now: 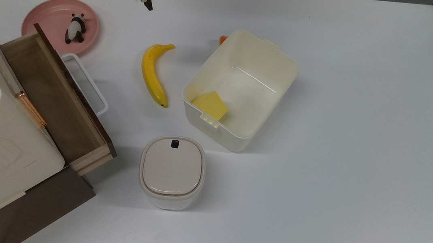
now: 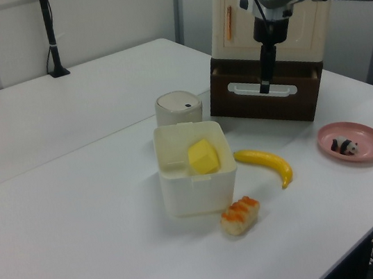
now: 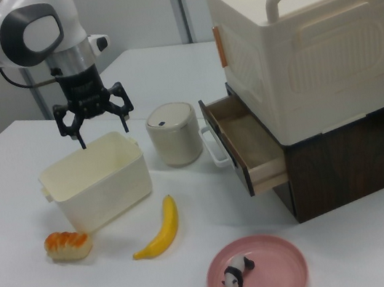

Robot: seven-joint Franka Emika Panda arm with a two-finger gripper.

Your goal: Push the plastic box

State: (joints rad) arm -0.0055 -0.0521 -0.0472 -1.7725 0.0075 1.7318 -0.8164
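- Pink round plate (image 3: 257, 274) at the near edge of the white desk (image 3: 357, 248) in the right view, carrying a small black-and-white panda figurine (image 3: 234, 278) lying near its middle.
- Orange-and-cream bread-like piece (image 3: 67, 245), near the right view's left, just beside a near corner of the plastic box, apart from the banana.
- Yellow curved banana (image 3: 159, 232), lying flat on the desk between the bread-like piece and the plate, near the plastic box but not touching it.
- Large lidless cream-white rectangular plastic box (image 3: 96, 180) with rounded corners and small clip tabs on two rims, standing upright on the desk near the middle of the top view (image 1: 240, 89); a yellow block (image 1: 211, 105) lies inside it, in the corner nearest the bin.
- Small cream rounded-square lidded bin (image 3: 173, 133) with a black button on the lid, upright, beyond the plastic box, between it and the cabinet.
- Big cream cabinet (image 3: 304, 43) with carrying handles on top, on a dark brown base; its wooden drawer (image 3: 245, 143) is pulled out, a white handle on its front.
- Black two-finger gripper (image 3: 98, 132) on the white-and-grey arm (image 3: 25, 28), hanging in the air, apart from the plastic box; fingers spread wide and pointing down, nothing held between them.
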